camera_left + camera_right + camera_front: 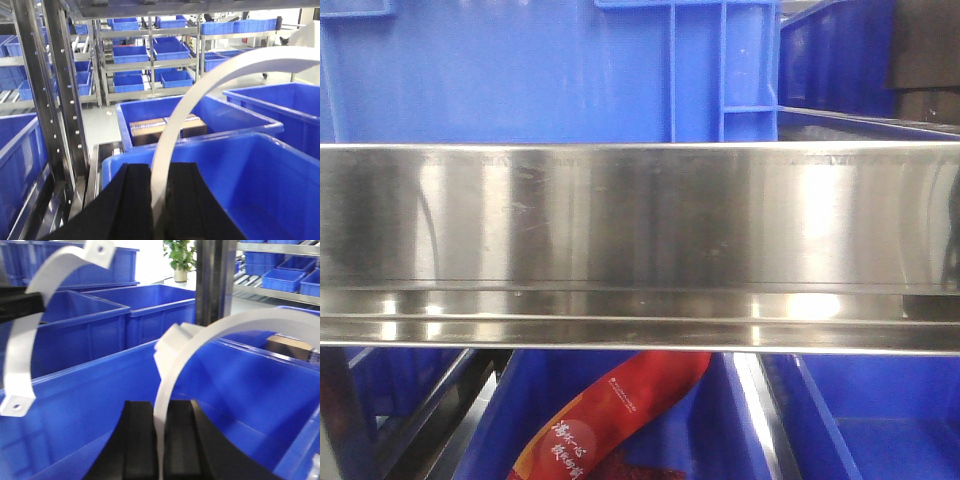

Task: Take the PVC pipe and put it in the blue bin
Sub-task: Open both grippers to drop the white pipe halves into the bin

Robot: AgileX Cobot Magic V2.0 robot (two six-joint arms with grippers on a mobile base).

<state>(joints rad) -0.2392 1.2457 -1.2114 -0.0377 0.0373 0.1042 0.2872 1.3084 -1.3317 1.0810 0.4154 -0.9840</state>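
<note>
Above the blue bin (200, 144), our left gripper (160, 175) clamps its black pads on the middle of the PVC pipe (197, 90), so that the white half-ring arches up and forward over the bin's open mouth. We judge that it is held by the middle so the arc hangs free of the bin's walls and can fall straight in.

Over the same bin, the right gripper (160, 412) is closed likewise on the middle of a second PVC pipe (240, 320), whose flanged tab juts out above the bin's near wall. In the right wrist view, the first half-ring curves above the far-left part of the bin, both holed tabs showing. The two rings stand apart, not touching. Neither lies in the bin yet, whose floor we can partly see. We reckon the placing is at its last step, the release.

Behind the blue bin a neighbouring bin holds a cardboard box (165, 127). The front camera shows a steel shelf rail (640, 220) between blue bins, with a red packet (620, 410) below it.
</note>
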